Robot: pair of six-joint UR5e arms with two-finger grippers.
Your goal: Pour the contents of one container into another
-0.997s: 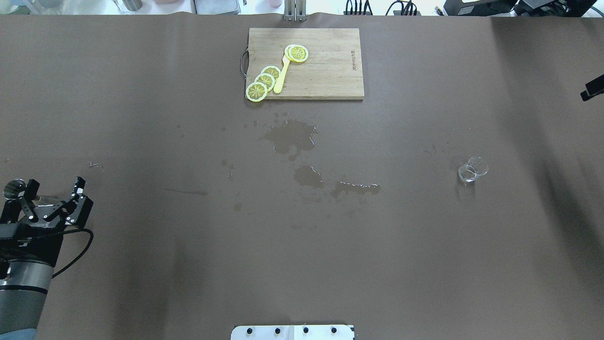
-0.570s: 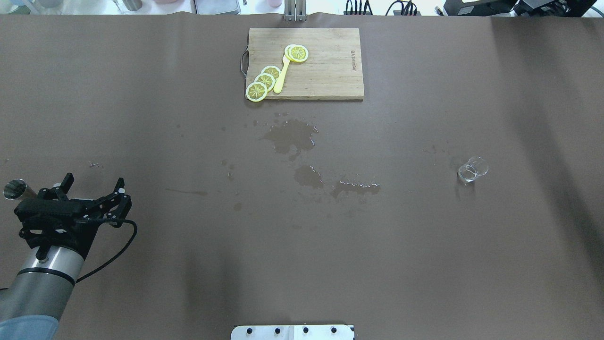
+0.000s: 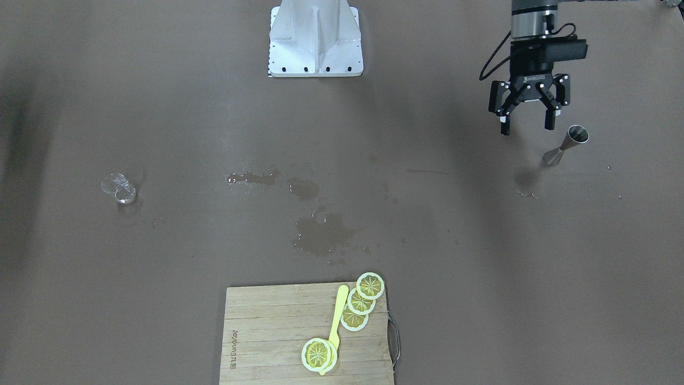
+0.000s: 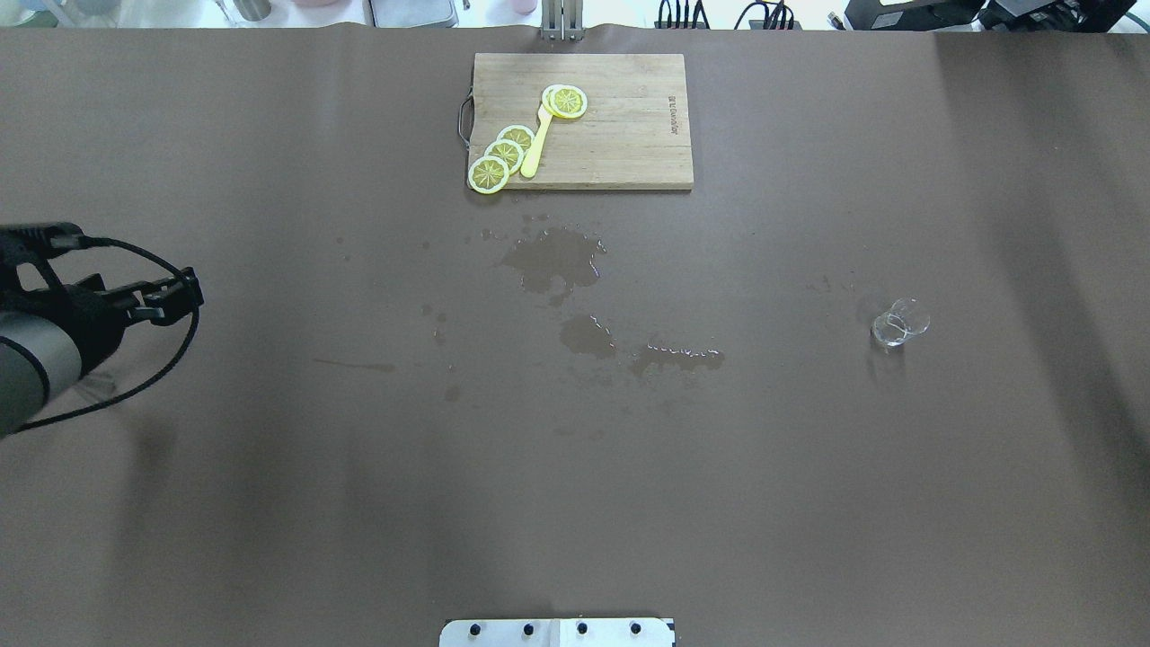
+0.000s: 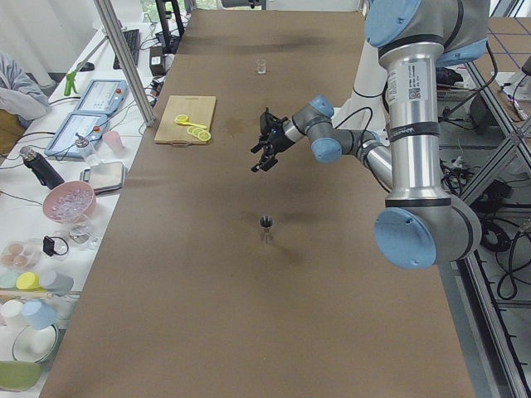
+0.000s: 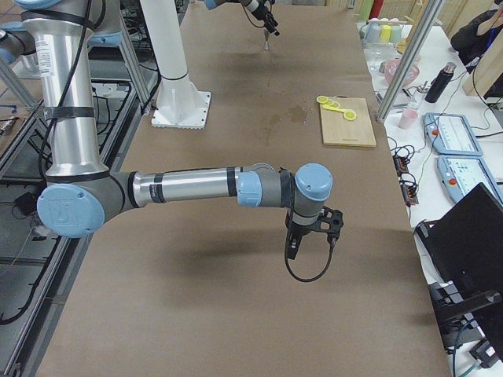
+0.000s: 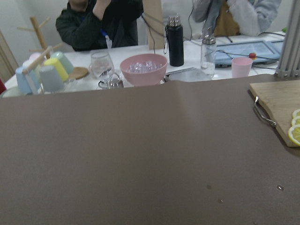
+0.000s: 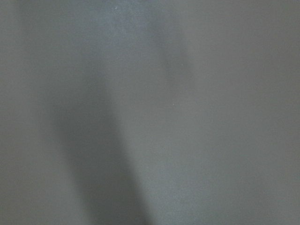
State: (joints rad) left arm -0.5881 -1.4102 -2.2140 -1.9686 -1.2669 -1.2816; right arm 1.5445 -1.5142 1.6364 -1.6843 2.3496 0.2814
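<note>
- Left gripper (image 3: 526, 128): fingers spread apart, nothing between them. It hangs in the air over the table (image 3: 160, 107), at the robot's left end.
- Jigger (image 3: 565, 145): upright on the table, just beside the left gripper and not touching it.
- Glass cup (image 3: 118, 188): sits on the table toward the opposite end, well apart from the jigger and from the 2 grippers.
- Right gripper (image 6: 311, 239): shows in the right side view, above bare table. Its fingers are apart.
- Wet patches (image 3: 320, 235): mid-table, between cup and jigger.
- Cutting board (image 3: 267, 331): at the edge across from the robot, with lemon slices (image 3: 370, 285) on it.
</note>
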